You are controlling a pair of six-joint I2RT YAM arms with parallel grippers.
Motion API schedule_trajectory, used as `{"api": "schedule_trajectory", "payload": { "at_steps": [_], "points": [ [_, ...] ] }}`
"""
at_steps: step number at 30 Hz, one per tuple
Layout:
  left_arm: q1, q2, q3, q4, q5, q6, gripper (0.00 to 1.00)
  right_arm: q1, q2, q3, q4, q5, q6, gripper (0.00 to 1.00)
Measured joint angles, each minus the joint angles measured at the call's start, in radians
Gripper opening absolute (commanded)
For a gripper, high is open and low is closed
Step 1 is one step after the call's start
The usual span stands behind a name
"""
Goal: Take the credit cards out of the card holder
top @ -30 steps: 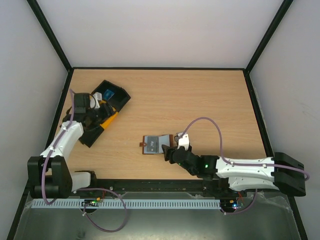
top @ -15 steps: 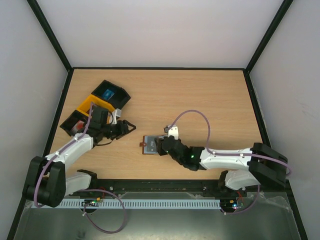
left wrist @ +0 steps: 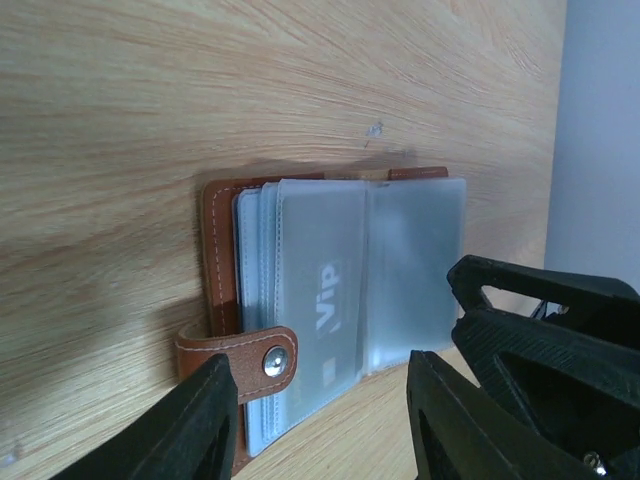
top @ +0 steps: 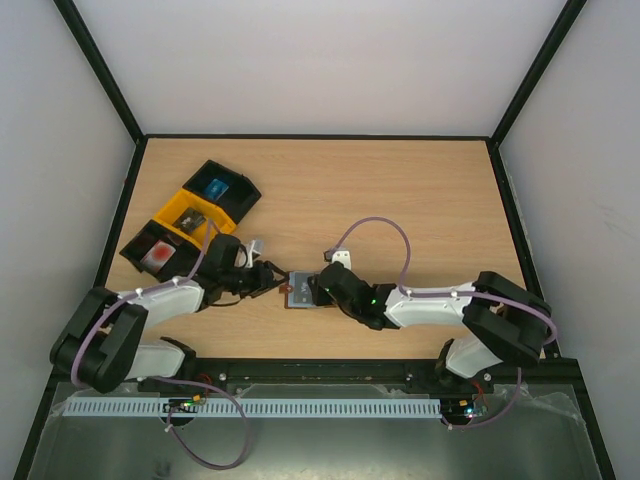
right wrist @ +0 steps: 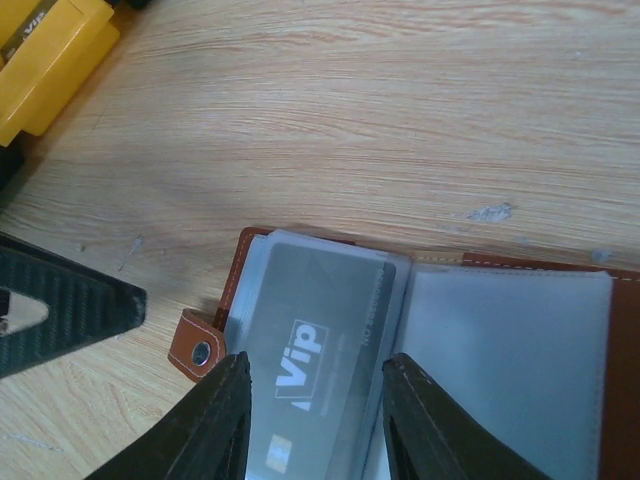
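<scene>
Lying open and flat on the table [top: 420, 200], the holder [top: 302, 288] sits toward the near edge, directly between the two grippers; a grey card [right wrist: 310, 340] marked "Vip" rests in the clear sleeve on the tab side, and no red card shows in any pocket from these views. The snap tab [left wrist: 240, 360] hangs loose off the leather edge.

The right gripper [right wrist: 318, 365] is low over the card, fingers apart and straddling it; whether they touch the sleeve cannot be told. The left gripper [left wrist: 320, 365] faces in from the tab side, fingers also apart, with the tab and sleeve edges in the gap between them; nothing looks clamped.

The step appears to be getting this card free of its sleeve. It probably goes best with one gripper pinning the leather or tab so the holder cannot slide, while the other catches only the card's exposed edge and draws it along the sleeve's opening; pinching sleeve and card together would likely drag the whole holder. The grippers are close, so collision is a risk.
</scene>
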Motion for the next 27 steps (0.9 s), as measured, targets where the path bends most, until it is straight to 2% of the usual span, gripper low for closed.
{"api": "schedule_trajectory", "payload": {
  "at_steps": [10,17,22,27],
  "points": [
    [-0.079,0.114,-0.025,0.171,-0.022,-0.078,0.45,-0.013,0.096,0.001,0.045,-0.055,0.01,0.31],
    [-0.084,0.128,-0.034,0.197,-0.04,-0.092,0.45,-0.015,0.127,0.001,0.053,-0.055,0.018,0.25],
    [-0.084,0.129,-0.034,0.201,-0.05,-0.093,0.45,-0.015,0.132,-0.005,0.076,-0.066,0.023,0.17],
    [-0.084,0.129,-0.034,0.205,-0.054,-0.103,0.55,-0.015,0.133,-0.022,0.087,-0.071,0.026,0.11]
  ]
}}
